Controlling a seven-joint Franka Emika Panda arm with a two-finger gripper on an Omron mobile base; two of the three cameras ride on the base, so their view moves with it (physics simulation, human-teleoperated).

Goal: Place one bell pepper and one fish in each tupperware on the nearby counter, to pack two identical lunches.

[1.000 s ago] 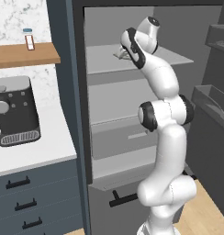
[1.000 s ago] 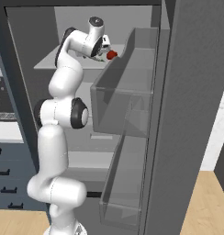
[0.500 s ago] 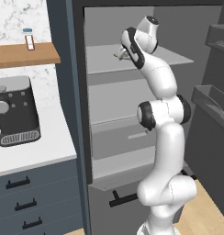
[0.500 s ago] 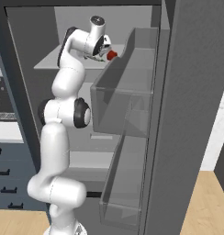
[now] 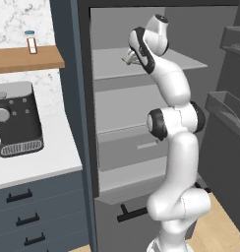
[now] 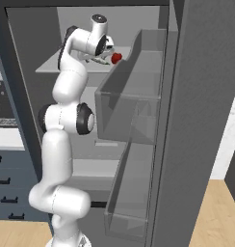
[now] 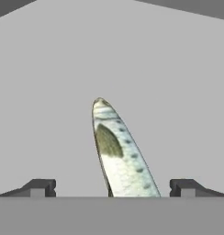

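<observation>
Both base cams sit behind the white jointed arm (image 5: 173,123), at its 7 and 5 o'clock, sharing the open grey fridge shelf (image 6: 57,65). Hand cam looks close along the shelf at a silvery spotted fish (image 7: 120,153).

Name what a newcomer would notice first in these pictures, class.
The white arm reaching up into the open fridge, its gripper open over a silvery spotted fish lying on the grey shelf. Next, a red bell pepper on that shelf, beside the hand.

place: kitchen – open fridge (image 5: 141,123) | coffee machine (image 5: 17,120) – counter (image 5: 53,162)
</observation>
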